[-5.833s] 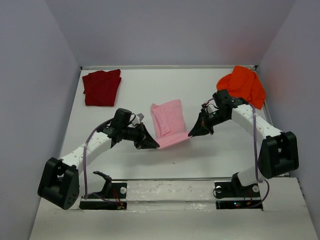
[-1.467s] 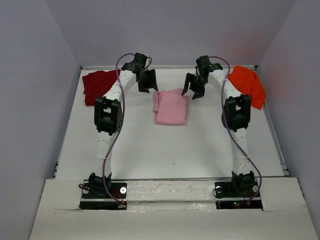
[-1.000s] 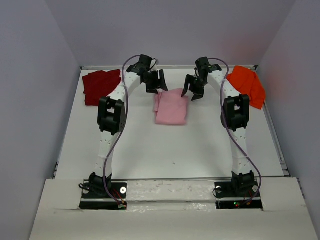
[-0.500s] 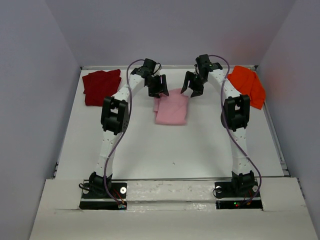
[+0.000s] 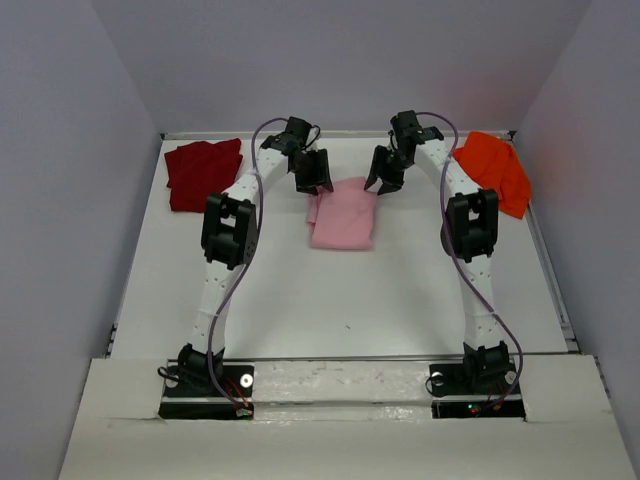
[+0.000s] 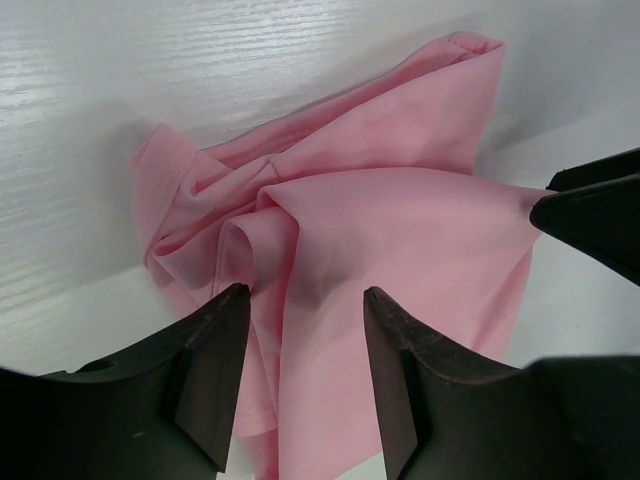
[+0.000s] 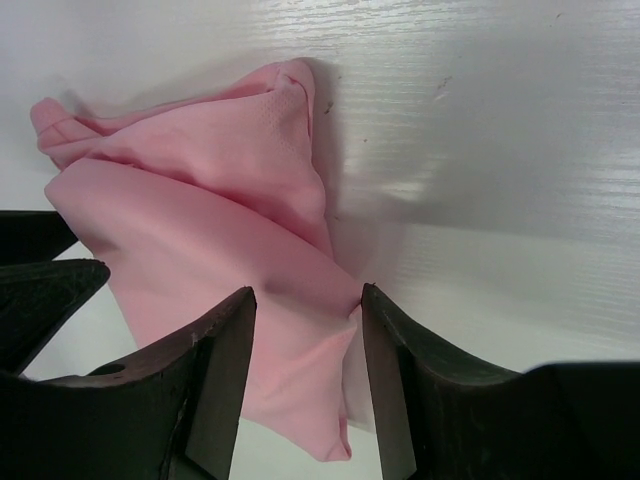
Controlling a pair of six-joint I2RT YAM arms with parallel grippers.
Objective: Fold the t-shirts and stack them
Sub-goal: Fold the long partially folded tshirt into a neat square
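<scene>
Both spread, not yet pinching, my left gripper [image 5: 314,186] and right gripper [image 5: 381,184] straddle the rumpled far corners of the pink t-shirt [image 5: 342,222], and closing on just one layer there could drag its fold apart.

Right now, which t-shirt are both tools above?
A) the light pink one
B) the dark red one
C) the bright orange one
A: the left tool and the right tool hang over the far edge of the light pink t-shirt, and both wrist views show pink cloth.
</scene>
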